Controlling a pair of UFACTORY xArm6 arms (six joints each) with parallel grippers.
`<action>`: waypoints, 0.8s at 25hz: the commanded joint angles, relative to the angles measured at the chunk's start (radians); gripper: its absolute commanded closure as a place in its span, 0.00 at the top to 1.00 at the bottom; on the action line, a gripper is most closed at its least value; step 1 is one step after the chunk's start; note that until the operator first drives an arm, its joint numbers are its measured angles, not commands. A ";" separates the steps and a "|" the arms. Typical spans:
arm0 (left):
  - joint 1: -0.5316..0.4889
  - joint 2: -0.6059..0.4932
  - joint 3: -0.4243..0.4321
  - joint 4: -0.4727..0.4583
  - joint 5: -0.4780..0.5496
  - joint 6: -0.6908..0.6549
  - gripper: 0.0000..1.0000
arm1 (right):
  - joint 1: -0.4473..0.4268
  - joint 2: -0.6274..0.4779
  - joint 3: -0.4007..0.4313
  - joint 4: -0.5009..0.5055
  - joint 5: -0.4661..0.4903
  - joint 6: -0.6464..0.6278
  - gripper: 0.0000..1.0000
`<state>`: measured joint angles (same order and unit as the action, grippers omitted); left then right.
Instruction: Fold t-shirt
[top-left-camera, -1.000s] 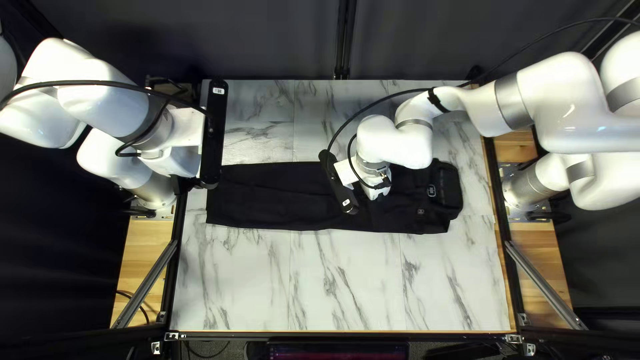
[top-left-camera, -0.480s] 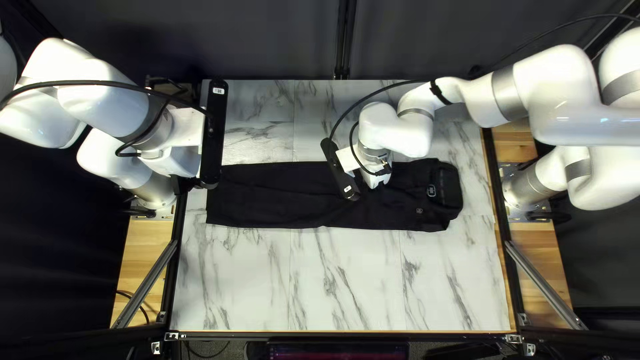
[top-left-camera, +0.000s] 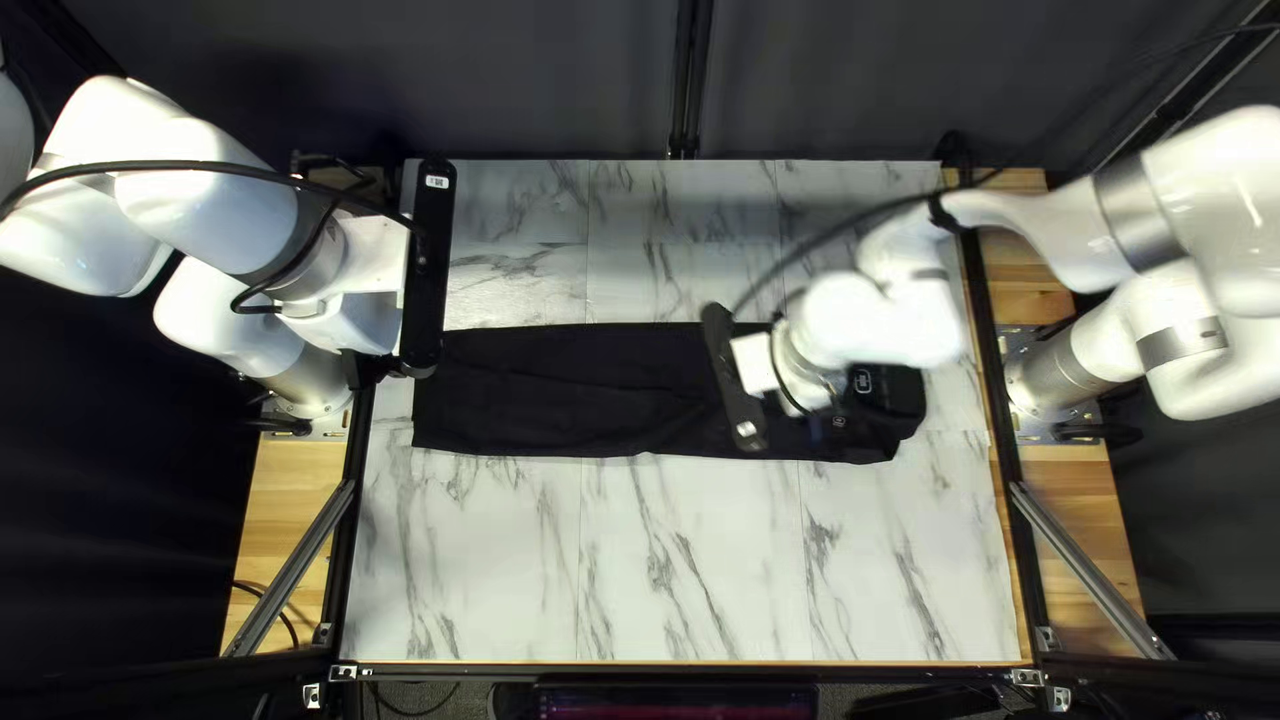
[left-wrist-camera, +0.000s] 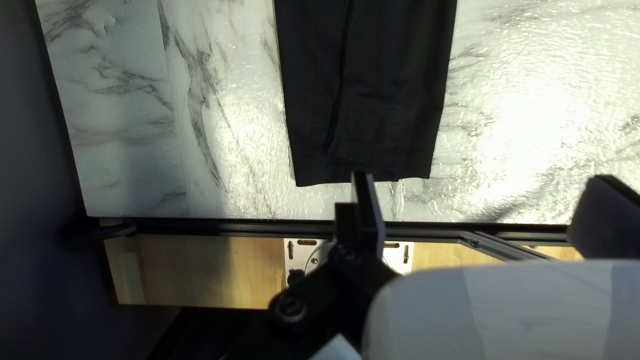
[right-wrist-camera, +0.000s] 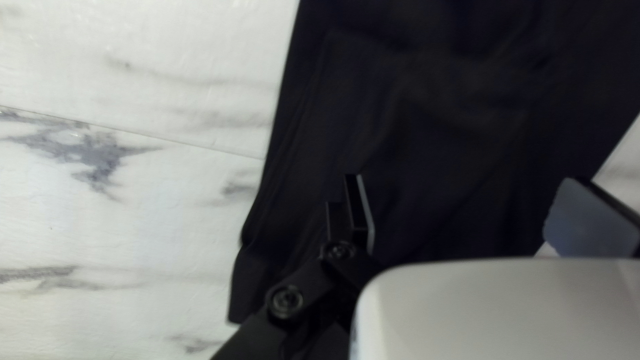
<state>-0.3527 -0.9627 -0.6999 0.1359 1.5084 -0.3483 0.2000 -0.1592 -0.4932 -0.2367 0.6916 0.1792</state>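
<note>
Tabletop, one, white with grey marbling, lying beneath the garment and extending around it. Garment, one, black, laid out on the tabletop as a long, flattish strip. Right hand, above the garment's labelled half, fingers spread apart. Left hand, near the garment's opposite end, fingers likewise apart. Label, small and pale, on the garment.
</note>
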 commanded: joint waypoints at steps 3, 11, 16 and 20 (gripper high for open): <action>0.000 0.000 0.000 0.000 0.000 0.000 1.00 | -0.010 -0.024 0.081 -0.130 -0.048 0.140 1.00; 0.000 0.000 0.000 0.000 0.000 0.000 1.00 | -0.105 -0.011 0.081 -0.186 -0.031 0.129 1.00; 0.000 0.000 0.000 0.000 0.000 0.000 1.00 | -0.083 -0.086 0.032 -0.153 0.064 0.097 1.00; 0.000 0.000 0.000 0.000 0.000 0.000 1.00 | -0.070 -0.222 -0.015 -0.092 0.199 0.023 1.00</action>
<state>-0.3527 -0.9627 -0.6999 0.1359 1.5084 -0.3483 0.1248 -0.3025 -0.4752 -0.3721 0.8115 0.2581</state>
